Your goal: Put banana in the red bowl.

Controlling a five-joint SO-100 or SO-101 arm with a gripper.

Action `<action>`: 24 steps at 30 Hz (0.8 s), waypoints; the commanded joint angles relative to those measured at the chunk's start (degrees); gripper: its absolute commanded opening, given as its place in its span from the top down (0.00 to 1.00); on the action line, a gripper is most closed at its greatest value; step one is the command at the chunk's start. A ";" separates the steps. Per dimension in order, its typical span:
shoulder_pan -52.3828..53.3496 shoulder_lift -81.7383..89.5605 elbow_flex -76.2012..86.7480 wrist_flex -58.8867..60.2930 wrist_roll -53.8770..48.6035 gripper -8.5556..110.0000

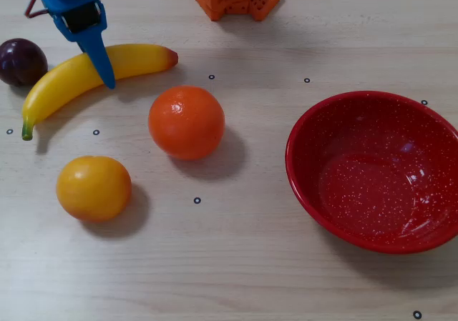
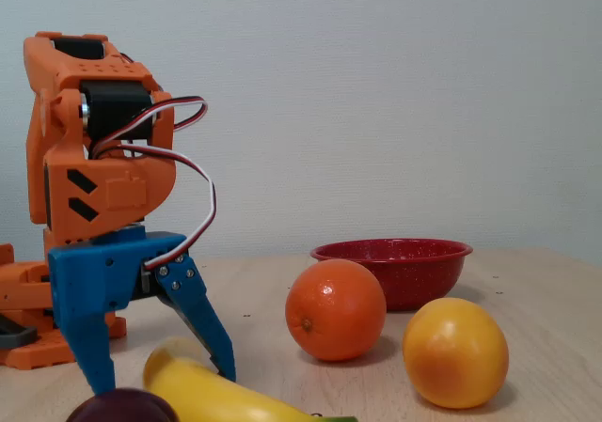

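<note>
Your pincer (image 2: pixel 160 384) is wide open, holding nothing, straddling the banana (image 1: pixel 86 76) so it can squeeze it.

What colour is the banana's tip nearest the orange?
Reddish-orange, on the banana; clearest in the overhead view.

Yellow banana (image 1: pixel 68 81) with red tip, white-speckled red bowl (image 1: pixel 308 185), blue gripper (image 2: pixel 160 380), dark purple plum (image 1: pixel 20 61).

Overhead looks straight down — fixed view (table-level) shares fruit.
</note>
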 commanded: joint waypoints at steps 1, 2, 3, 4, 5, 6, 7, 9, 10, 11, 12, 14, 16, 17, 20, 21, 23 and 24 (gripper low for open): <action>-2.55 1.76 -3.69 -1.41 1.41 0.63; -2.72 1.58 -3.69 -1.76 1.49 0.64; -2.90 1.58 -3.52 -2.11 1.76 0.64; -2.99 1.41 -3.52 -2.29 1.76 0.64; -3.08 1.41 -3.52 -2.46 1.85 0.64; -3.08 1.23 -3.52 -2.55 1.85 0.65; -3.08 1.14 -3.52 -2.64 1.85 0.67; -3.16 0.97 -3.34 -3.25 1.93 0.69; -3.16 0.97 -3.08 -3.87 2.02 0.70; -3.16 0.97 -2.72 -4.39 1.85 0.71; -3.16 0.97 -2.64 -4.48 1.58 0.74; -3.16 1.05 -2.37 -4.57 1.05 0.80; -3.16 1.14 -2.11 -4.83 0.62 0.86; -3.16 1.14 -2.11 -4.83 0.53 0.89; -3.16 1.32 -1.93 -5.01 1.23 0.93; -3.16 1.41 -1.93 -5.01 1.32 0.93; -3.34 1.49 -1.93 -4.92 1.49 0.93; -3.34 1.58 -1.85 -4.83 1.32 0.93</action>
